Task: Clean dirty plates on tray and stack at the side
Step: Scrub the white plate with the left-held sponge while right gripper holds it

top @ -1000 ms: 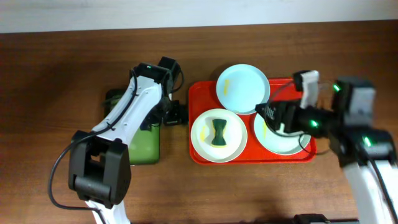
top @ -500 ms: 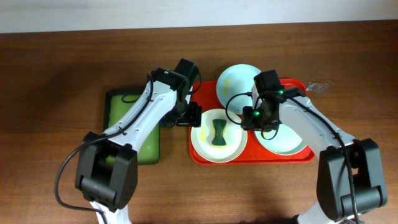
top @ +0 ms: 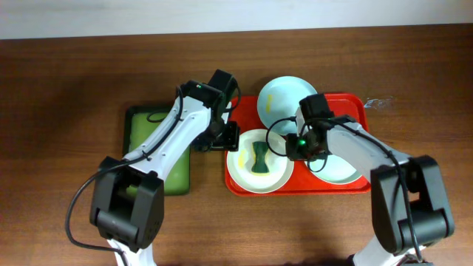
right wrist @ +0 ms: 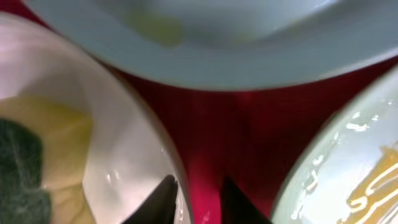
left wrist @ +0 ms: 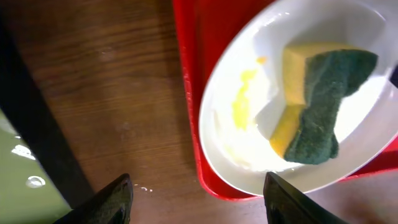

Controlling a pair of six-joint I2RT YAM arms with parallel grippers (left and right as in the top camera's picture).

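Note:
The red tray (top: 295, 186) holds three plates. The front-left plate (top: 240, 166) carries a yellow-and-green sponge (top: 259, 157) and a yellow smear. The back plate (top: 284, 100) and the right plate (top: 340, 166) have faint yellow smears. My left gripper (top: 230, 137) is open wide, straddling the tray's left rim (left wrist: 189, 93) beside the sponge plate (left wrist: 249, 143); its fingertips (left wrist: 199, 202) hold nothing. My right gripper (top: 293, 146) is narrowly open, its fingers (right wrist: 200, 196) straddling the right rim of the sponge plate (right wrist: 124, 124), with red tray floor (right wrist: 249, 124) showing between rim and outer finger.
A smaller green tray (top: 159, 159) with a dark rim lies left of the red tray, under my left arm; its edge shows in the left wrist view (left wrist: 18, 186). Brown wooden table (top: 66, 111) surrounds both trays. The back plate overhangs the red tray's far rim.
Both arms swung in toward the sponge plate. My right gripper came from over the right plate to the sponge plate's right rim; my left moved from the green tray to the red tray's left edge.

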